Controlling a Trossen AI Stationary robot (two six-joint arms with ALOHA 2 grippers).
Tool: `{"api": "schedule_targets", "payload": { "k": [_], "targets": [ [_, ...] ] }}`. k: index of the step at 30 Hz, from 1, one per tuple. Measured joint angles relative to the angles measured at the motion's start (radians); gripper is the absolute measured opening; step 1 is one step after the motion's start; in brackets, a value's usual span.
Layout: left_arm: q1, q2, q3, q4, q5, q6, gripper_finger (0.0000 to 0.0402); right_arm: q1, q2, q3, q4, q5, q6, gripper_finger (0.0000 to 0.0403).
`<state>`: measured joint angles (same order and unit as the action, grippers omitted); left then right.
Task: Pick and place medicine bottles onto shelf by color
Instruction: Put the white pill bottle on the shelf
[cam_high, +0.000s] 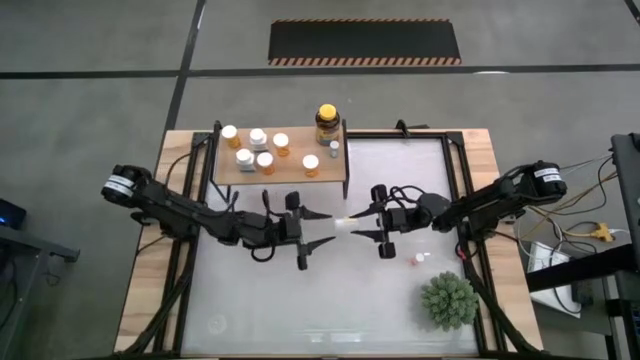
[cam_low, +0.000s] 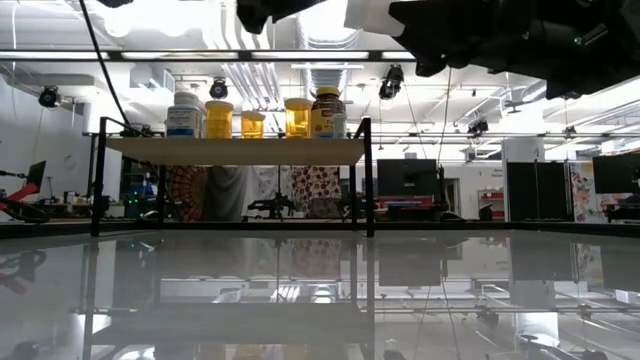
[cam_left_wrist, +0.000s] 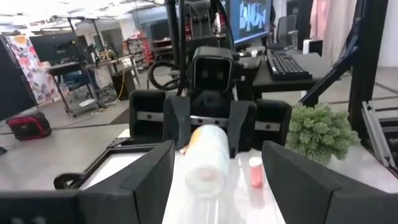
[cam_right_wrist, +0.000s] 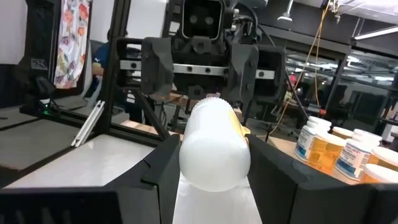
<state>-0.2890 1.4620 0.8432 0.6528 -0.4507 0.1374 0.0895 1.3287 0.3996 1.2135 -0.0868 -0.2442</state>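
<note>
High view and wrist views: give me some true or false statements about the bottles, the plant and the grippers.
1. The right gripper holds the white bottle. True.
2. The left gripper clamps that bottle. False: its fingers stand wide of it.
3. The yellow-capped jar stands on the shelf. True.
4. The plant stands on the shelf. False: it is on the table.
5. No bottle lies on the table. False: a small bottle lies near the plant.

Grey concrete floor (cam_high: 90, 90) surrounds the table, with a hazard-striped black mat (cam_high: 365, 42) at the far side. Ceiling lights (cam_low: 215, 88), desks with monitors (cam_low: 405, 178) and floral cloth (cam_low: 315, 185) fill the room beyond.
</note>
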Motion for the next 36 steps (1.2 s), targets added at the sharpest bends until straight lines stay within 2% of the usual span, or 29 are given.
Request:
{"api": "schedule_targets", "payload": {
  "k": [8, 17, 21, 28, 36],
  "targets": [
    [0.035, 0.079, -0.006, 0.1, 0.0, -0.001, 0.0226, 0.0, -0.002, 0.0, -0.004, 0.0, 0.01, 0.015],
    [0.047, 0.103, -0.006, 0.106, 0.032, 0.0, 0.0224, 0.0, -0.003, 0.0, -0.004, 0.0, 0.022, 0.015],
    [0.047, 0.103, -0.006, 0.105, 0.033, 0.0, 0.0197, 0.0, -0.003, -0.001, -0.004, 0.0, 0.02, 0.015],
    [0.047, 0.103, -0.006, 0.102, 0.038, -0.001, 0.012, 0.0, -0.003, -0.001, -0.01, 0.0, 0.024, 0.015],
    [0.046, 0.098, 0.009, 0.074, 0.033, -0.025, 0.0114, 0.0, -0.013, -0.001, -0.035, 0.0, 0.06, 0.0151]
  ]
}}
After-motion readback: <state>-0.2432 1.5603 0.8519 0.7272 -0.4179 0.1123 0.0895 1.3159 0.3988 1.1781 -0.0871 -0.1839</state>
